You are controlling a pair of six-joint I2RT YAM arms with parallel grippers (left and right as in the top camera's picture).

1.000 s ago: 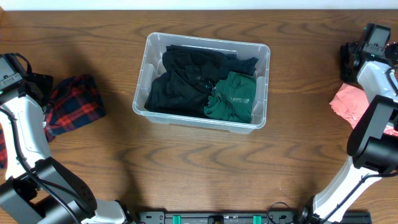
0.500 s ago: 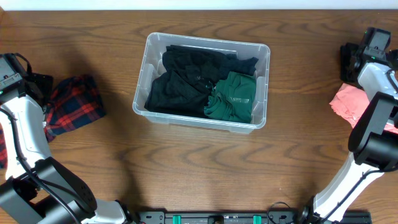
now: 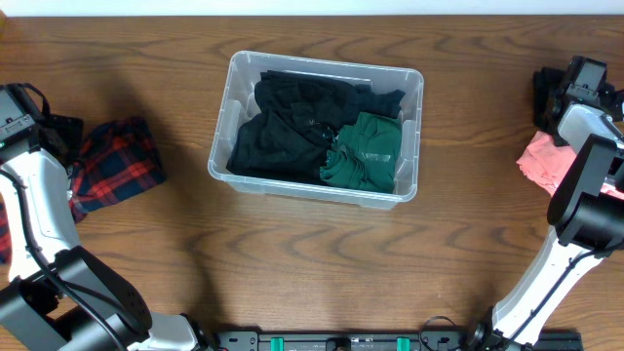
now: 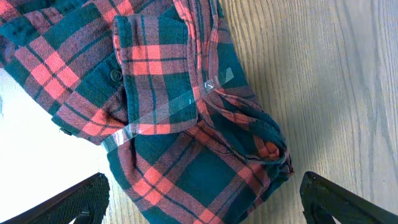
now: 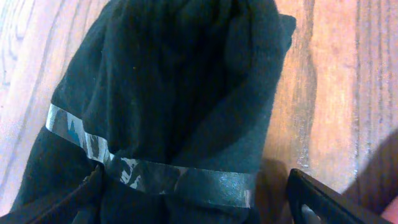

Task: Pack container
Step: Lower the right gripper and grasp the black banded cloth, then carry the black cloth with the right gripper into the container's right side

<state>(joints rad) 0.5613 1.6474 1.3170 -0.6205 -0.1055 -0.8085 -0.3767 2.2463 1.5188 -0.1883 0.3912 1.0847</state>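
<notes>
The clear container (image 3: 413, 136) stands at the table's middle and holds black clothes (image 3: 288, 122) and a folded green garment (image 3: 366, 151). At the far left my left gripper (image 3: 57, 135) hovers over a red-and-teal plaid shirt bundle (image 4: 180, 118) bound with clear tape. Its jaws (image 4: 202, 211) are open wide, one on each side of the bundle's lower end. At the far right my right gripper (image 3: 546, 97) is open over a black garment bundle (image 5: 180, 99) wrapped in a tape band. Its fingers (image 5: 314, 199) straddle that bundle (image 5: 199, 205).
A pink garment (image 3: 544, 161) lies on the wooden table just in front of the right gripper. The plaid bundle (image 3: 117, 164) sits near the left edge, on the wooden table. Both arms' bases stand along the near edge.
The right wrist has shifted slightly toward the near side above the black bundle. The left arm, the container and its contents have not moved.
</notes>
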